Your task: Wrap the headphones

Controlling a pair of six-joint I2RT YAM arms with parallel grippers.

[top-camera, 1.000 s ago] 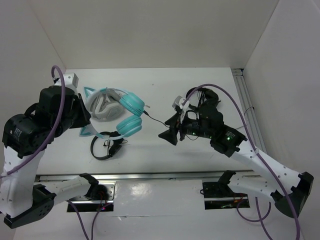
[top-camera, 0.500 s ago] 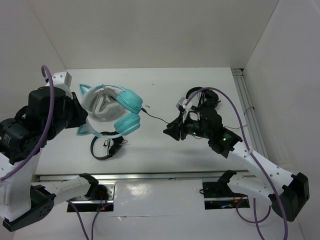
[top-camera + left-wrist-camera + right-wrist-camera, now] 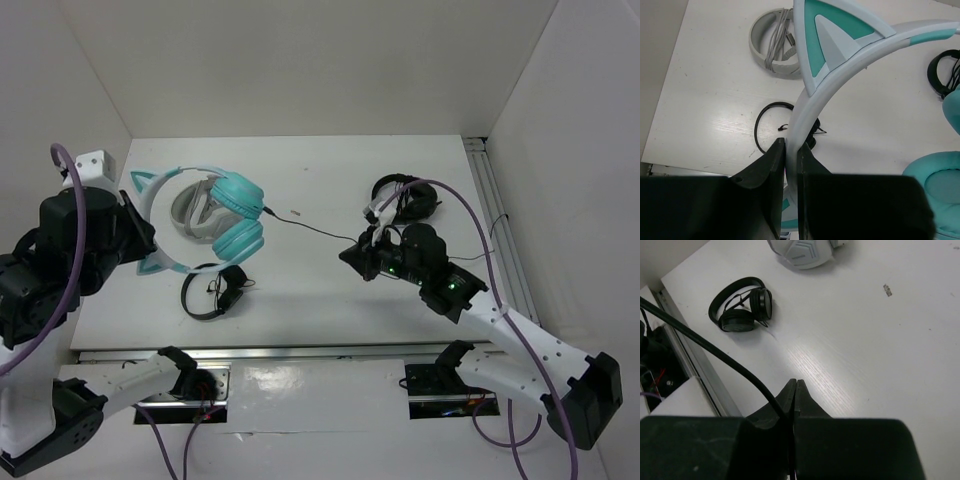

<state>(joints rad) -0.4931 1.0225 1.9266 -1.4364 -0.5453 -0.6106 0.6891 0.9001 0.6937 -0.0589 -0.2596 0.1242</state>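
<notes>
Left wrist: left hand (image 3: 791,148) clamps headphones (image 3: 840,65) by headband.

A white table (image 3: 320,170) fills the middle of the overhead view. Small black headphones (image 3: 212,290) lie at its lower left, their cord bunched by the earcups. Just above them sit folded grey-white headphones (image 3: 188,212), partly hidden. Another black pair (image 3: 400,190) lies at centre right. A tiny dark speck (image 3: 295,212) marks the tabletop between them. An aluminium rail (image 3: 495,215) runs along the right edge.
</notes>
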